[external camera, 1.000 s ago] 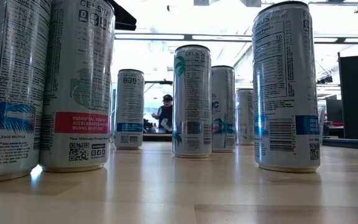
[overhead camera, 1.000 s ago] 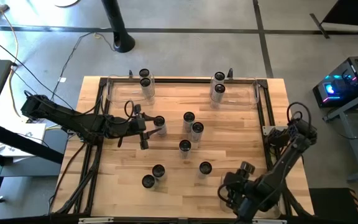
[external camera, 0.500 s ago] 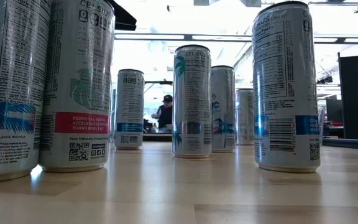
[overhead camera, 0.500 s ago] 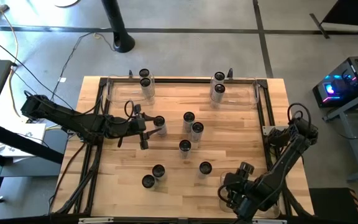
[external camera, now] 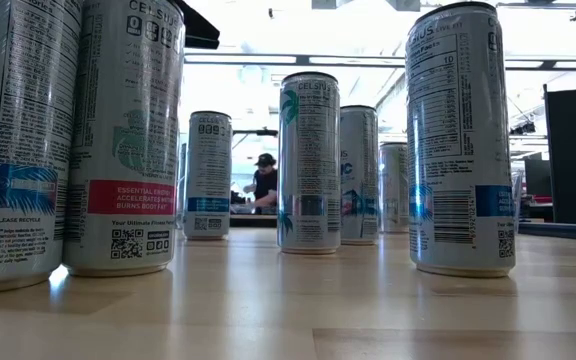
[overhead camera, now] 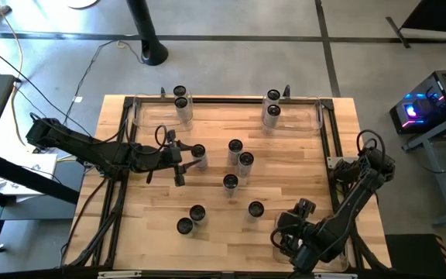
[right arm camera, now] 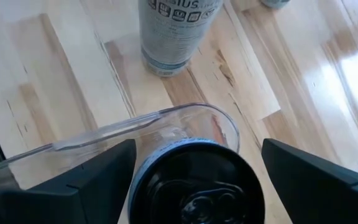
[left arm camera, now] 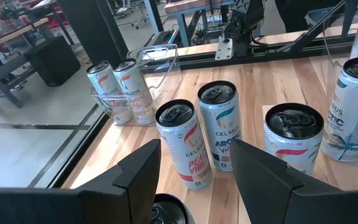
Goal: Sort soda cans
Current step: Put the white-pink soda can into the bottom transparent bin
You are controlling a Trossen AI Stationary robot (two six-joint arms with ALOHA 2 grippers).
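Note:
Several pale soda cans with dark tops stand upright on the wooden table, among them one [overhead camera: 235, 147] mid-table and two [overhead camera: 184, 225] near the front edge. My left gripper [overhead camera: 181, 164] is open at mid-left; a can [overhead camera: 198, 153] stands between its fingers, its top [left arm camera: 166, 211] low in the left wrist view, and I cannot tell if they touch. My right gripper [overhead camera: 303, 211] is at the near right, open around a can [right arm camera: 197, 186] by a clear bin's rim [right arm camera: 166, 118]. My right gripper is around a soda can's upper end, one finger [right arm camera: 86, 180] on each side of the dark top [right arm camera: 194, 171]. The can stays upright. Its body and base are hidden below the top, so whether it is lifted cannot be told.
Two clear bins sit along the far edge: the left one [overhead camera: 149, 116] holds two cans [overhead camera: 180, 98], the right one [overhead camera: 304, 116] two more [overhead camera: 272, 105]. A black frame [overhead camera: 327, 132] borders the table. A person shows far behind in the low view [external camera: 263, 180].

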